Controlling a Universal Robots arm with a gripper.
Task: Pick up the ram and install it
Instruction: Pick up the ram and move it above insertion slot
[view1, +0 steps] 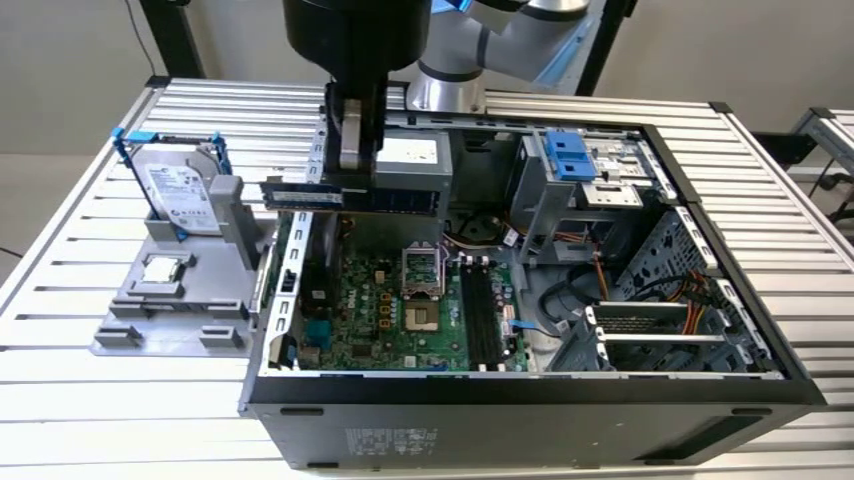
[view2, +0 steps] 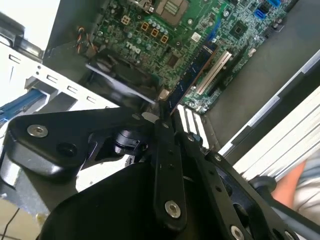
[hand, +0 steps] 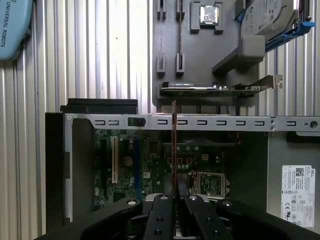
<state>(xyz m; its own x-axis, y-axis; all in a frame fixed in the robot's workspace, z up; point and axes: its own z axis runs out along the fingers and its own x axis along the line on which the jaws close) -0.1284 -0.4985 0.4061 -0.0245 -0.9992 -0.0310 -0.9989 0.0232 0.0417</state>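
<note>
Hanging above the open computer case (view1: 534, 388), the hand (view1: 350, 180) pinches the ram (view1: 400, 199), picked up but not yet seated in the motherboard's black slots (view1: 477, 310).

We see the end effector (view1: 350, 182) hanging from the arm (view1: 358, 40) over the open case (view1: 534, 400). Its fingers are clamped on the ram (view1: 400, 200), which lies level in the air above the case's far side, toward the exterior view's left. The motherboard (view1: 387, 310) lies below, and its black slots (view1: 481, 315) are apart from the ram. On the bench (view1: 80, 400), at the exterior view's left, a grey holder (view1: 174, 320) carries the hard drive (view1: 180, 190) upright and the processor (view1: 163, 268) lying flat.
</note>
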